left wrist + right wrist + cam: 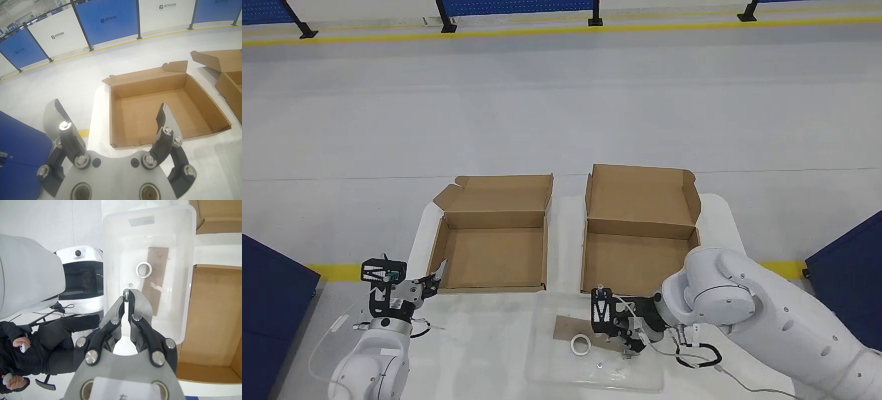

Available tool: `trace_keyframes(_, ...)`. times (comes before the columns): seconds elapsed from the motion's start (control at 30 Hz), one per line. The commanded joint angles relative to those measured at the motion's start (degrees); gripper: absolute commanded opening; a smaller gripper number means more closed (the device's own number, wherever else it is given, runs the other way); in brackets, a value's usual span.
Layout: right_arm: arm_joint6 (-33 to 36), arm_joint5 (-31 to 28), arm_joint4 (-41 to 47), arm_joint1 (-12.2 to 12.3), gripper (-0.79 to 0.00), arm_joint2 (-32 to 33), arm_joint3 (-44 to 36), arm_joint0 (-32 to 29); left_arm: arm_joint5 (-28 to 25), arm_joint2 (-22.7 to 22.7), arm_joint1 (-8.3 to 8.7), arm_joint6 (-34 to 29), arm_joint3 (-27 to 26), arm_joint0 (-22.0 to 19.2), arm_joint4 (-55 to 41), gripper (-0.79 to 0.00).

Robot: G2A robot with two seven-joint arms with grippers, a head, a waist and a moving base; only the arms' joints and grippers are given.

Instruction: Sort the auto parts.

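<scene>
Your white tabletop (492, 330) stands on a pale floor crossed by a yellow line, with blue and white panels behind; two open cardboard boxes sit side by side on it, the left box (492, 258) and the right box (637, 262), each with its lid folded back. Nearer the robot, in front of the right box and the gap between the two, lies a clear bin (542, 378). Your right gripper (126, 298) is at that bin with its tips over the bin floor; its fingers (137, 303) are closed on a small metal bolt (126, 294), pinched at the very tips; you cannot tell whether the bolt touches the floor. Just past the bolt a small round fastener (130, 284) lies in the bin; beyond it a white ring (143, 276) rests partly over a brown strip (157, 260). Your left gripper (109, 104) hangs at the tabletop's left edge, near the left box's front corner; its fingers (164, 115) are spread wide with nothing between them.
</scene>
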Motion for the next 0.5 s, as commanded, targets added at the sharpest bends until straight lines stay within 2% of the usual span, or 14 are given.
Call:
trace_keyframes(0.0,-3.3,-0.7,2.5,-0.1,-0.785,0.1,0.1,-0.8,0.0,0.0,0.0,0.0,0.0,0.0,0.0,0.0)
trace_keyframes(0.2,-11.3,-11.3,18.3,1.1,-0.785,3.6,5.4,-3.6,0.0,0.0,0.0,0.0,0.0,0.0,0.0,0.0)
trace_keyframes(0.47,-21.3,-21.3,32.4,4.7,-0.785,0.7,8.3,-4.0,0.0,0.0,0.0,0.0,0.0,0.0,0.0,0.0)
